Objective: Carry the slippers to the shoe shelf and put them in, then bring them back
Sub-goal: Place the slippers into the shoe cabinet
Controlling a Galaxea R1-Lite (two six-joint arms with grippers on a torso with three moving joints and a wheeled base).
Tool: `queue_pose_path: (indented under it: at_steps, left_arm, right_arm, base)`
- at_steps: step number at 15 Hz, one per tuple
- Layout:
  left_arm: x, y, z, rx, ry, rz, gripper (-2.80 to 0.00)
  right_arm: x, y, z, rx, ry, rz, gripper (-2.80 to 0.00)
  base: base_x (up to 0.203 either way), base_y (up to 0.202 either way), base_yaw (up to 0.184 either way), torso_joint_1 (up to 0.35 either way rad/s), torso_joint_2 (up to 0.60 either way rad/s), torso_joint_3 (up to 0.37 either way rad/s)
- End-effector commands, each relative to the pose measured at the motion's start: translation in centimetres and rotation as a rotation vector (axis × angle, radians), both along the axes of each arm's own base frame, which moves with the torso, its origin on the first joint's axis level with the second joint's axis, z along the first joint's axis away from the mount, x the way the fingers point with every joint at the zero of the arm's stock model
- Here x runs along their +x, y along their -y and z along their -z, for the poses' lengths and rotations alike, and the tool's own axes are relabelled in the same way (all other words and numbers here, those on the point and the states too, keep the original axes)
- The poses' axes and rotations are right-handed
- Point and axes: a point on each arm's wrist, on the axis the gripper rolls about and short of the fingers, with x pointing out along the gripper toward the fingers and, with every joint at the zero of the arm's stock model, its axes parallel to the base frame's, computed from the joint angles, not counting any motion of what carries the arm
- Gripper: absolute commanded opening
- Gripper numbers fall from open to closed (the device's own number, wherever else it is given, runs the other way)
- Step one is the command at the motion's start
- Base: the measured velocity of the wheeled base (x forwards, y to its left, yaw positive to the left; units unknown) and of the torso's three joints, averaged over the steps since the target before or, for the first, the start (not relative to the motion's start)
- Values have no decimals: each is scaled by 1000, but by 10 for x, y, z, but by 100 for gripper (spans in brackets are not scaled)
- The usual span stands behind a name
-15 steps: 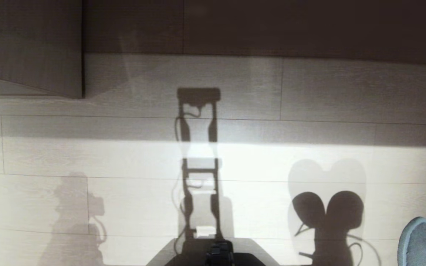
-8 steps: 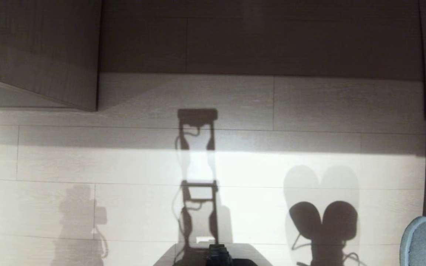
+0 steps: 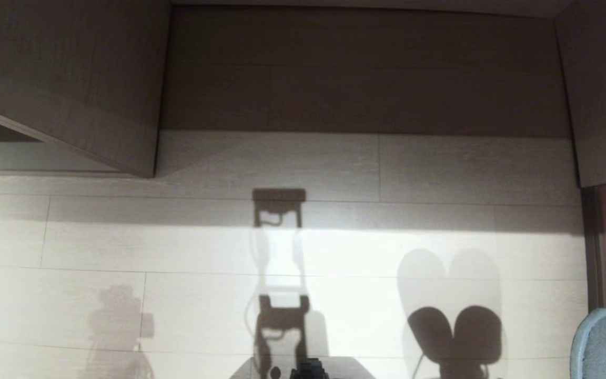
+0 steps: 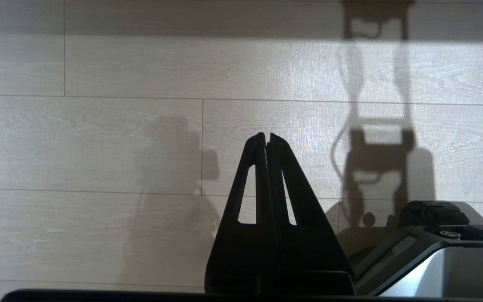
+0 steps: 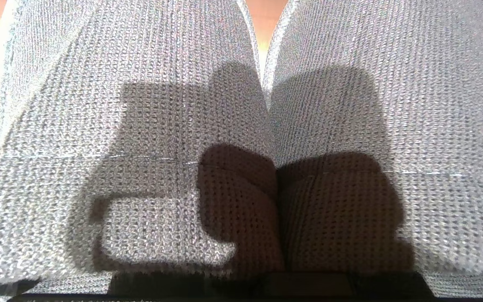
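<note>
I am looking down at a pale plank floor [image 3: 177, 242] crossed by a bright band of light, with darker planks further off along its far edge. A beige wood-grain cabinet [image 3: 66, 73] juts in at the upper left of the head view, and another panel [image 3: 603, 95] of the same board stands at the upper right. My own shadow falls down the middle of the floor. To the right of it lies a twin-lobed shadow [image 3: 455, 331], cast by the slippers [image 5: 241, 126]. They fill the right wrist view, two grey-blue knitted uppers side by side and touching; a rounded edge of them shows at the lower right corner of the head view. The right gripper is hidden behind them, its fingers clamped tight; I cannot see exactly what they pinch. The left gripper [image 4: 266, 136] hangs over bare floor, fingers pressed together, holding nothing.
</note>
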Motion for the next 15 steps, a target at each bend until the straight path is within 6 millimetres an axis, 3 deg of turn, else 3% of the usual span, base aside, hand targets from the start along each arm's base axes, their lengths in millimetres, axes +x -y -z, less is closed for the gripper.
queue_pose_path:
  at_steps: [1, 15]
  left_arm:
    - [0, 0, 0, 1, -1, -1, -280]
    - [0, 0, 0, 1, 1, 0, -280]
  right_arm:
    - [0, 0, 0, -1, -4, 0, -280]
    - [0, 0, 0, -1, -4, 0, -280]
  base:
    - [0, 0, 0, 3, 2, 207]
    - [0, 0, 0, 2, 2, 204]
